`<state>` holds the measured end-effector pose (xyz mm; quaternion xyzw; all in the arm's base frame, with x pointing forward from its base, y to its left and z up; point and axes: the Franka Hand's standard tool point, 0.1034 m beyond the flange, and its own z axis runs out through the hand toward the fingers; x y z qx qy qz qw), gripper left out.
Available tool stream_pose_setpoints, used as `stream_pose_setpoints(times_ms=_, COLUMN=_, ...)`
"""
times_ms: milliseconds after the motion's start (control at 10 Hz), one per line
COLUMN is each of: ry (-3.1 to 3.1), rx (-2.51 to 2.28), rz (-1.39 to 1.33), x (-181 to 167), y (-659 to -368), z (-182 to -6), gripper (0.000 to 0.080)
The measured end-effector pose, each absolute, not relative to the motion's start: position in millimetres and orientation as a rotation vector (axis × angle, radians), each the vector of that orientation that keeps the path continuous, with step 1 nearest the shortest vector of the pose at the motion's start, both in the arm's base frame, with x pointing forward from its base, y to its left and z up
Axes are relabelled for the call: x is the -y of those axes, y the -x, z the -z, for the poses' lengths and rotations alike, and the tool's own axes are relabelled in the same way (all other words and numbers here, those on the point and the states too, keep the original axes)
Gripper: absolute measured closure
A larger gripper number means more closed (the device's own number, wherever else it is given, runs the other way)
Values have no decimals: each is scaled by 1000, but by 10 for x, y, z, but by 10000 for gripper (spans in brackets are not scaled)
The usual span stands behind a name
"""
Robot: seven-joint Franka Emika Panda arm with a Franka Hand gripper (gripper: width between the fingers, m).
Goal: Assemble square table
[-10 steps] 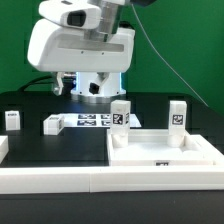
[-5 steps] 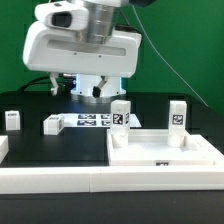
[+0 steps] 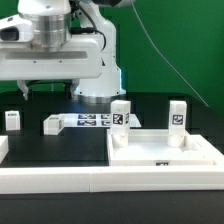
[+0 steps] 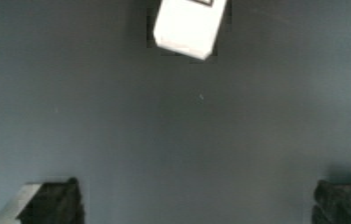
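Wrist view only: jaws spread wide, empty, over bare counter, one leg near. Exterior view only: slab, rail along its front edge, open counter on the exterior view's left of it.

Tabletop at the exterior view's right; 2 legs at its back edge: left upright leg, right upright leg. Marker board just left of them; third leg and fourth leg further left.

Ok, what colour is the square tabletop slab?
White slab, black-and-white tag on its edge; exterior view shows it best.
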<state>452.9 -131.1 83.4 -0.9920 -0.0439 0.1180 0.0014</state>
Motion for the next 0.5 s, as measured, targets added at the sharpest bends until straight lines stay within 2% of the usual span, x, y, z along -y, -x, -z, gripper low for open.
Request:
stream_pose_setpoints(times_ms=300, ry=3114, rx=142, rz=-372, x=1299, y=-4531, z=-829, gripper=150)
stream_pose_setpoints(times_ms=500, ry=3108, rx=-27, rz=-399, x=1356, y=-4416, z=-746, gripper=150)
